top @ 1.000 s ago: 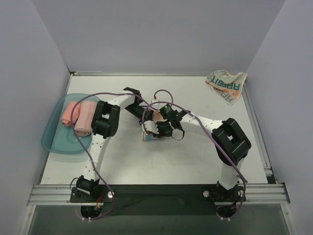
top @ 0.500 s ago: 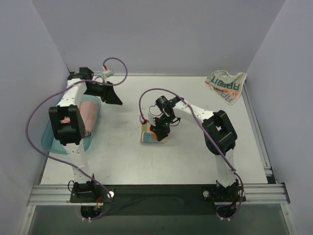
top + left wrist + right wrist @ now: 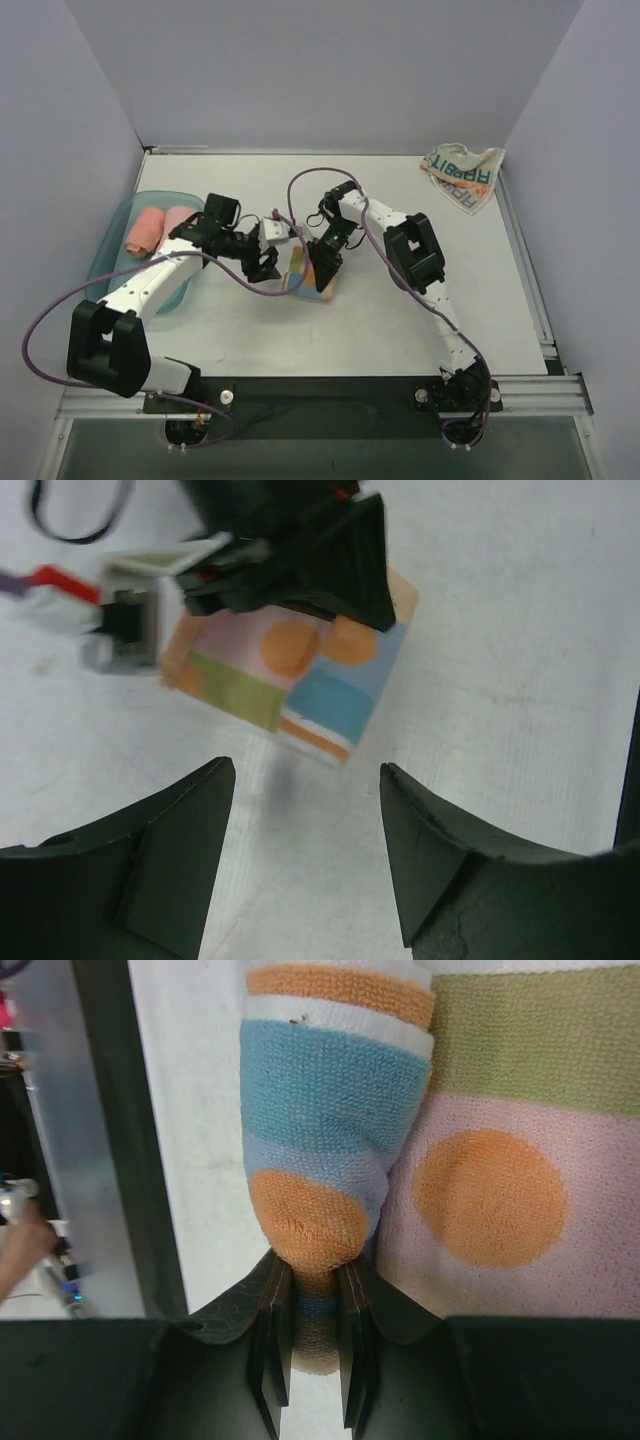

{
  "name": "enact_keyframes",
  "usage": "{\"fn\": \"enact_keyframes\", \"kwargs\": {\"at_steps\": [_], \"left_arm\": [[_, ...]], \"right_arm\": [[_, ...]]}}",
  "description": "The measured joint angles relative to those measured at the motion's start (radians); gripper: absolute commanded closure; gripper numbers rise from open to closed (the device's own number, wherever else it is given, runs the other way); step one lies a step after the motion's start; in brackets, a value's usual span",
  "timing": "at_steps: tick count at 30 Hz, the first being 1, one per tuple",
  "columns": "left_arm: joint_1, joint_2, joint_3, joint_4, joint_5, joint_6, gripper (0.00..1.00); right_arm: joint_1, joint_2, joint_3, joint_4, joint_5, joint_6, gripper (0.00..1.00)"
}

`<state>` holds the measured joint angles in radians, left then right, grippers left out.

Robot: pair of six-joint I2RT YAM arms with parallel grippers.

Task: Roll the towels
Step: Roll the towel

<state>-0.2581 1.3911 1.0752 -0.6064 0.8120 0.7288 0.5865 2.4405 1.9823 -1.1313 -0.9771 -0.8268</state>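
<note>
Right wrist: pinches fold of striped towel with right gripper, jaws narrow on cloth. Holds left gripper just beside towel, jaws wide, mid worktop.

From above, the pastel striped cloth towel with orange dots lies partly under the right gripper — much of it still shows. In the left wrist view its far edge is lost beneath the right gripper, and the blurred fingers run off the bottom. In the right wrist view the pinched fold vanishes between the fingers — the towel runs off top and right. The left arm covers part of the shallow teal plastic tray.
</note>
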Motion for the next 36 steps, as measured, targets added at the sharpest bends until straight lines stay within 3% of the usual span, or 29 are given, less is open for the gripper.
{"fn": "enact_keyframes", "kwargs": {"at_steps": [6,14,18,21,22,23,26,29,30,36], "left_arm": [[-0.231,0.018,-0.11,0.036,-0.157,0.171,0.28],[-0.404,0.098,-0.167,0.179,-0.277,0.303,0.29],[-0.451,0.171,-0.202,0.269,-0.357,0.333,0.35],[-0.476,0.203,-0.218,0.351,-0.43,0.346,0.49],[-0.481,0.206,-0.22,0.369,-0.446,0.35,0.65],[-0.484,0.208,-0.222,0.385,-0.459,0.349,0.71],[-0.488,0.208,-0.225,0.396,-0.465,0.349,0.88],[-0.489,0.209,-0.214,0.373,-0.457,0.338,0.95],[-0.488,0.214,-0.199,0.351,-0.452,0.327,0.96],[-0.441,0.311,-0.04,0.147,-0.33,0.245,0.99]], "right_arm": [[-0.011,0.108,0.109,-0.134,-0.068,0.017,1.0],[-0.032,0.16,0.163,-0.188,-0.102,0.042,1.0],[-0.031,0.16,0.165,-0.188,-0.096,0.042,1.0],[-0.033,0.16,0.165,-0.185,-0.085,0.042,1.0],[-0.034,0.16,0.165,-0.185,-0.084,0.042,1.0],[-0.035,0.16,0.165,-0.184,-0.082,0.043,1.0],[-0.037,0.16,0.165,-0.183,-0.074,0.057,0.88],[-0.047,0.16,0.167,-0.18,-0.064,0.088,0.68],[-0.048,0.158,0.167,-0.177,-0.058,0.104,0.61],[-0.118,0.083,0.159,-0.092,-0.002,0.209,0.43]]}}
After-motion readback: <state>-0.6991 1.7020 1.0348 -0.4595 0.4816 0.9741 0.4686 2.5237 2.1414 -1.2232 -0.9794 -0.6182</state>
